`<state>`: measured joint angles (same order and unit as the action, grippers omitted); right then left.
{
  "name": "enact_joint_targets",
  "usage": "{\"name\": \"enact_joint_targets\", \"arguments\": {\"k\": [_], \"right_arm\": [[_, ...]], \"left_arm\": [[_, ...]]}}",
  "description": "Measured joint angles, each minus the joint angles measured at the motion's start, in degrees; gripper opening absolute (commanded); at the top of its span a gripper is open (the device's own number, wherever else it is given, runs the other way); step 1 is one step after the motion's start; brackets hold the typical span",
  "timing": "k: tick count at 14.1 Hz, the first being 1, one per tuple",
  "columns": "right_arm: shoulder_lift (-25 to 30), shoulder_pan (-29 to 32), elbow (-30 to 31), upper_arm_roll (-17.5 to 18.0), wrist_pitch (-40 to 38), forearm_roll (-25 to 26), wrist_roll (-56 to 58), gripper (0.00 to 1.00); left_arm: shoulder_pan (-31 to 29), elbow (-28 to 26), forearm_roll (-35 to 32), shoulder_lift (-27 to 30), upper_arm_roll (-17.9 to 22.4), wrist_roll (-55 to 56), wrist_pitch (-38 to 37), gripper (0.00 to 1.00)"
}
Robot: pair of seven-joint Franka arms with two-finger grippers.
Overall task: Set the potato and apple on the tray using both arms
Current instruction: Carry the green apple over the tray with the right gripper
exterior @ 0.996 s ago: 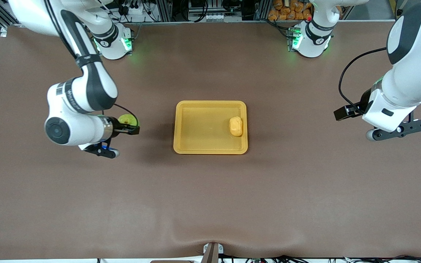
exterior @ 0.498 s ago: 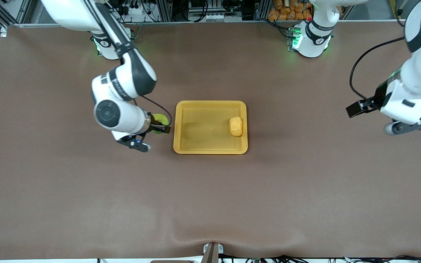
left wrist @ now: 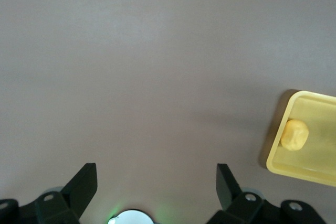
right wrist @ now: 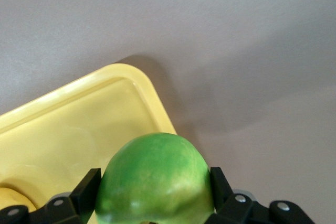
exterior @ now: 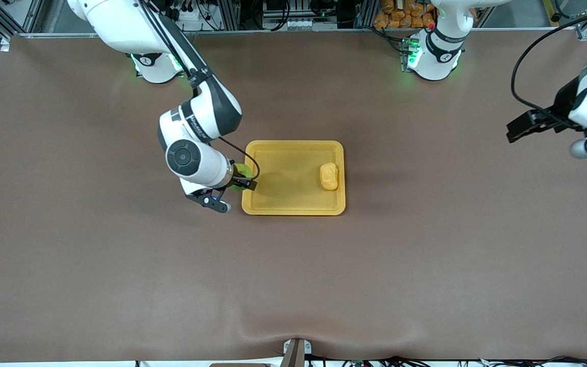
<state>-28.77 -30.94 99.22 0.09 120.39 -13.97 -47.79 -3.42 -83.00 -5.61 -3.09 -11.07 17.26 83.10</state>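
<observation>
The yellow tray (exterior: 283, 204) lies at the table's middle. The pale-yellow potato (exterior: 329, 176) rests in it, toward the left arm's end; it also shows in the left wrist view (left wrist: 293, 135). My right gripper (exterior: 239, 182) is shut on the green apple (exterior: 241, 169) and holds it over the tray's rim at the right arm's end. In the right wrist view the apple (right wrist: 156, 182) fills the space between the fingers (right wrist: 88, 184), above the tray's corner (right wrist: 134, 80). My left gripper (left wrist: 156, 182) is open and empty, raised at the left arm's end of the table.
The brown table mat (exterior: 293, 280) covers the whole table. Both arm bases with green lights (exterior: 157, 66) stand along the table's edge farthest from the front camera. The tray's rim also shows in the left wrist view (left wrist: 275, 156).
My right arm has carried the apple from the right arm's end of the table to the tray's rim. My left arm has drawn farther away from the tray and risen.
</observation>
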Motion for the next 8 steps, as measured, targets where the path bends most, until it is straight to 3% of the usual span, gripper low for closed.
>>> {"name": "enact_joint_targets", "arguments": {"k": [8], "right_arm": [[-5.45, -5.31, 0.45, -0.01, 8.26, -0.01, -5.88, 0.0]], "left_arm": [[1.16, -6.92, 0.51, 7.22, 2.19, -2.88, 0.58, 1.0]]}}
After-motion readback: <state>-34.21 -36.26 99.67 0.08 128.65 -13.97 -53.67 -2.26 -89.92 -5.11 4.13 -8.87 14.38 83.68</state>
